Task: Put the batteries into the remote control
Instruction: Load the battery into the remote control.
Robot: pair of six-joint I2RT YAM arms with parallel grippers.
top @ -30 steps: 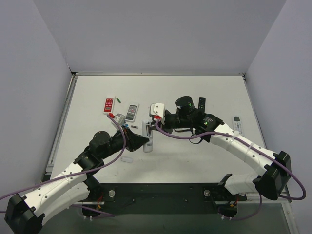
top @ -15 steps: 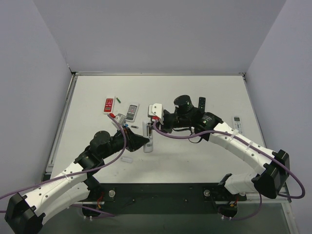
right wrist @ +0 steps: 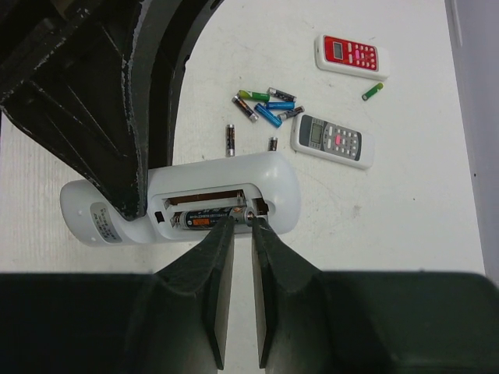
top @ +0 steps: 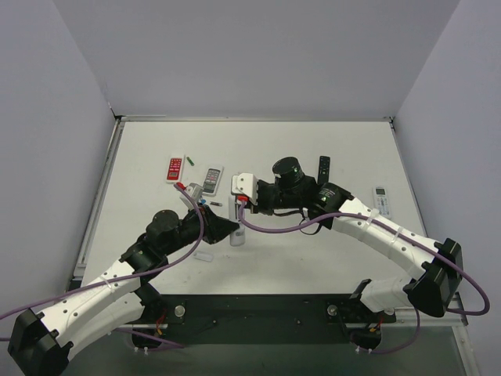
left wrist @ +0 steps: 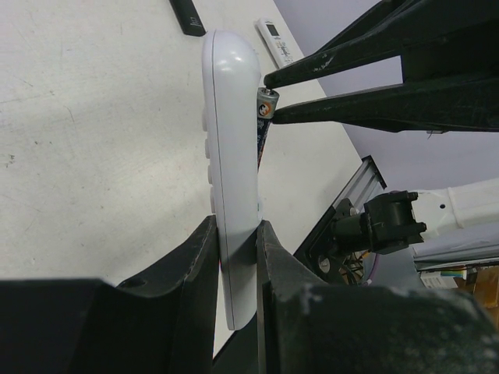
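Observation:
My left gripper (left wrist: 236, 241) is shut on the slim white remote control (left wrist: 232, 156) and holds it on its long edge well above the table; it also shows in the top view (top: 237, 227). Its back recess faces my right gripper (right wrist: 242, 222). A dark battery (right wrist: 207, 220) lies in the lower slot of the recess. The right fingertips pinch its metal end, which also shows in the left wrist view (left wrist: 263, 128). The upper slot is empty. Several loose batteries (right wrist: 265, 105) lie on the table beyond the remote.
A red remote (top: 174, 168), a grey remote (top: 212, 179) and a green battery (top: 190, 160) lie at the back left. A black remote (top: 324, 166) and a white display remote (top: 381, 200) lie on the right. A small white cover (top: 204, 255) lies near the left arm.
My right gripper has moved left and down onto the remote, bringing the battery into the recess. The left gripper has kept the remote in place.

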